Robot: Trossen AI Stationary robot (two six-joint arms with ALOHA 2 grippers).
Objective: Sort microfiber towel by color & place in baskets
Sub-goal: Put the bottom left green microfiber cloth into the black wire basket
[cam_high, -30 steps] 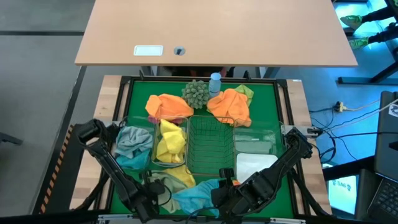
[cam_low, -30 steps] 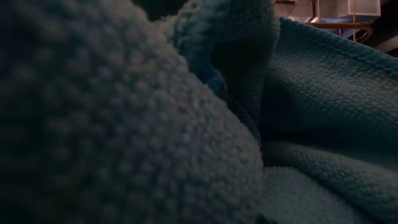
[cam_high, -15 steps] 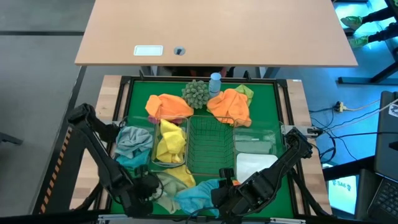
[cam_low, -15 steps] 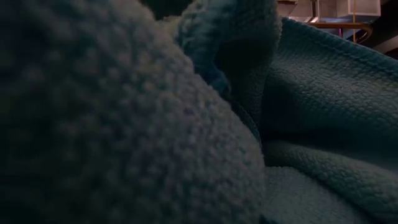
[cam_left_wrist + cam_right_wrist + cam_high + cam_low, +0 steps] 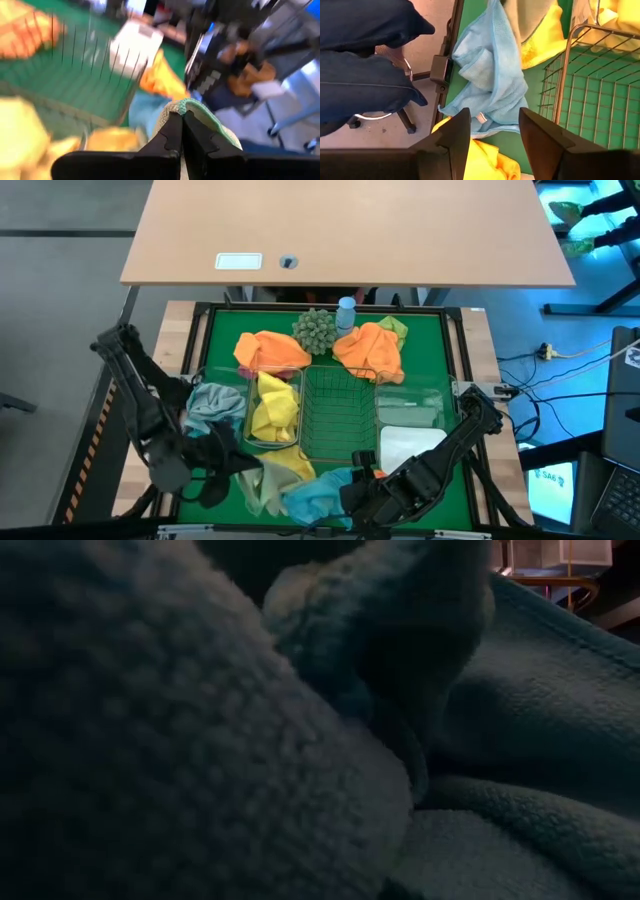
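Note:
My left gripper [image 5: 228,470] [image 5: 181,116] is near the table's near-left corner, shut on a pale green towel [image 5: 256,488]. A yellow towel [image 5: 288,463] and a light blue towel [image 5: 318,498] [image 5: 490,75] lie beside it on the green mat. My right gripper [image 5: 352,492] [image 5: 495,140] is open and hovers at the near edge over the light blue towel, touching nothing. One clear bin [image 5: 215,415] holds a grey-blue towel, another [image 5: 272,410] holds yellow towels. The wire-mesh basket [image 5: 335,415], a third clear bin [image 5: 410,405] and the white bin [image 5: 410,445] stand to their right. My left gripper pinches the pale green towel by a bunched edge [image 5: 196,109] between its two shut fingers. The towel hangs down from the raised fingers, in front of the yellow towel.
Two orange towels [image 5: 270,350] [image 5: 370,350], a grey-green spiky ball [image 5: 315,330] and a small blue bottle [image 5: 346,312] lie at the far side of the mat. Teal cloth [image 5: 520,740] fills the low view. Dark fabric shows beyond the near edge.
My left gripper has moved up, still shut, lifting the pale green towel. The towel now hangs from the gripper. My right arm has kept still.

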